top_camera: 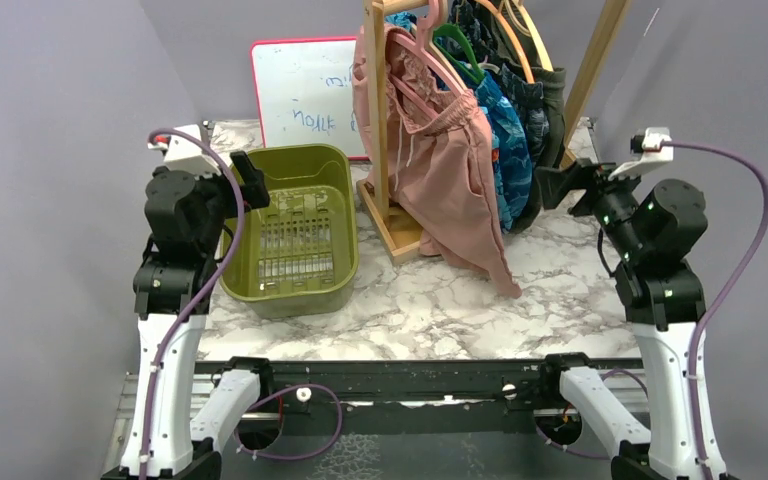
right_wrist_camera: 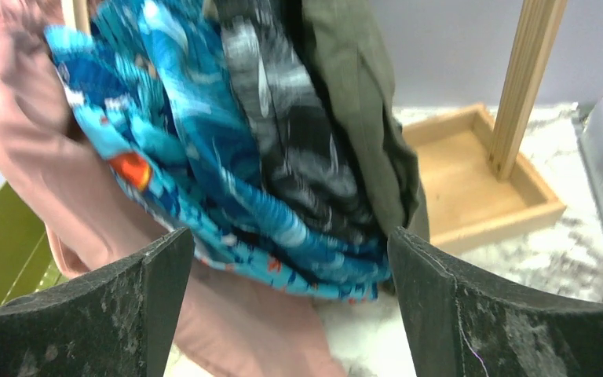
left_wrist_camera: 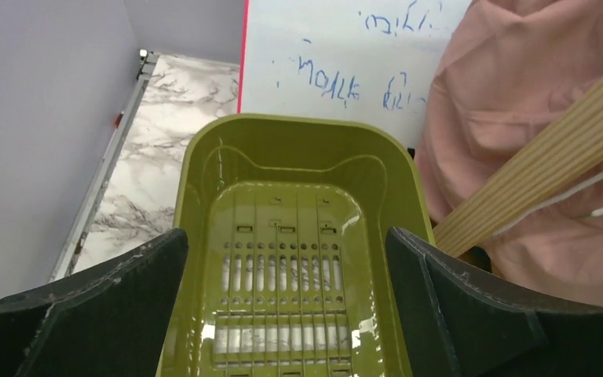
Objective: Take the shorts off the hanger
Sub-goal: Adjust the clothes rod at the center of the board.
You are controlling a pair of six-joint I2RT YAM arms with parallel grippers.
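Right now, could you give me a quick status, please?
Left gripper, right gripper open, empty. Shorts hanging, pink pair in front. Wooden post alongside.

An olive bin (top_camera: 295,297) sits near a whiteboard (top_camera: 305,95) with seemingly mirrored scribbles.

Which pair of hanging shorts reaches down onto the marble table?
The dusty pink cloth shorts: their lowest corner reaches the marble table; the others end higher.

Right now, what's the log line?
shorts: hanging on rack | left pincer: open at basket | right pincer: open beside shorts
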